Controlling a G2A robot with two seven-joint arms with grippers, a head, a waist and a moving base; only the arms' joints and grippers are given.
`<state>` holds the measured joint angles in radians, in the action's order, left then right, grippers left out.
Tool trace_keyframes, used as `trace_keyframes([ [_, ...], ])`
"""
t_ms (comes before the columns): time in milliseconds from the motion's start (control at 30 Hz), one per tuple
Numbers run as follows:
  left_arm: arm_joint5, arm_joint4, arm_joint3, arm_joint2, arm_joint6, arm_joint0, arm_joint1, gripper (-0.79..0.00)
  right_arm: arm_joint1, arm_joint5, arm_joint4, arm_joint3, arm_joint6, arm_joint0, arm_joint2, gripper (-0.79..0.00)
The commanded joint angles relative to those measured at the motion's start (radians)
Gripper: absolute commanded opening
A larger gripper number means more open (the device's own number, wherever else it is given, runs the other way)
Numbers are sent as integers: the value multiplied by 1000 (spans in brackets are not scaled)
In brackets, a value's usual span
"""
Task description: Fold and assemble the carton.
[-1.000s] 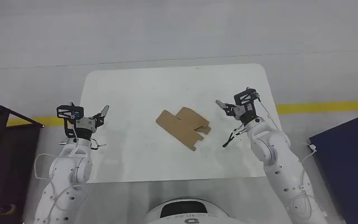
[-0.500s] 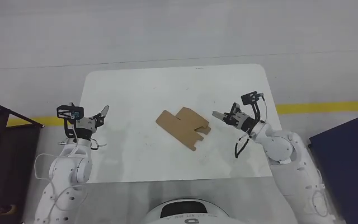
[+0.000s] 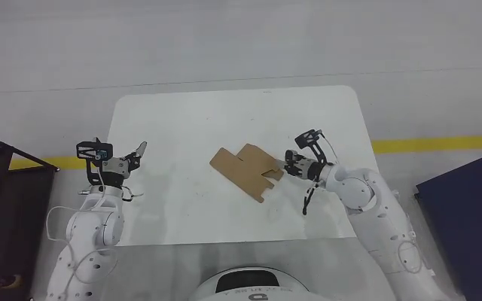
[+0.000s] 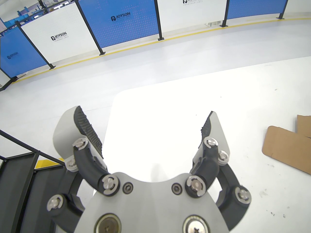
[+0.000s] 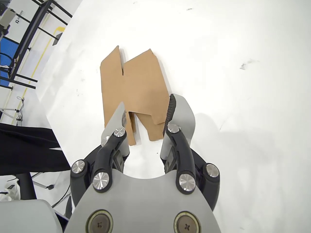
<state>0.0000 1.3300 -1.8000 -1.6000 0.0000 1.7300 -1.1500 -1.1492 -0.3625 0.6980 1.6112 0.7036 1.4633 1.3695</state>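
The carton [image 3: 245, 171] is seen lying flat near the middle of the desk [image 3: 188, 120], unfolded, with its notched flaps pointing toward the right arm. The right end effector [image 5: 147, 103] is held low at that flap end. Its fingers are spread, and the two short flaps are straddled between them. Whether the cardboard is already touched by a pad cannot be told; nothing is pinched yet. The left end effector [image 4: 144, 111] is kept near the desk's left edge, also spread wide and holding nothing, well apart from the carton.

The step in hand is judged to be a first grasp on the flap end, so folding has not been started.

Several faults could be expected from here. The sheet is light and the desk is smooth, so it could be pushed away or turned if one finger meets it before the other. Because it is not held down by the left arm, such a slide would not be checked. If the fingers are closed too high, the thin edge could be missed altogether. If only one flap is caught, the carton could be bent at the wrong crease or torn at the notch.
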Motion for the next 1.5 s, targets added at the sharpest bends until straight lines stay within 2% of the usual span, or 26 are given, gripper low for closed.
trace_keyframes([
  [0,0,0,0,0,0,0,0,0,0,5,-17,-31,0,-16,-2,-388],
  [333,0,0,0,0,0,0,0,0,0,-21,-129,-170,30,-86,-16,-406],
  [733,0,0,0,0,0,0,0,0,1,-49,-198,-271,48,-135,-41,-413],
  [1467,0,0,0,0,0,0,0,0,2,-42,-331,-338,124,-179,-101,-536],
])
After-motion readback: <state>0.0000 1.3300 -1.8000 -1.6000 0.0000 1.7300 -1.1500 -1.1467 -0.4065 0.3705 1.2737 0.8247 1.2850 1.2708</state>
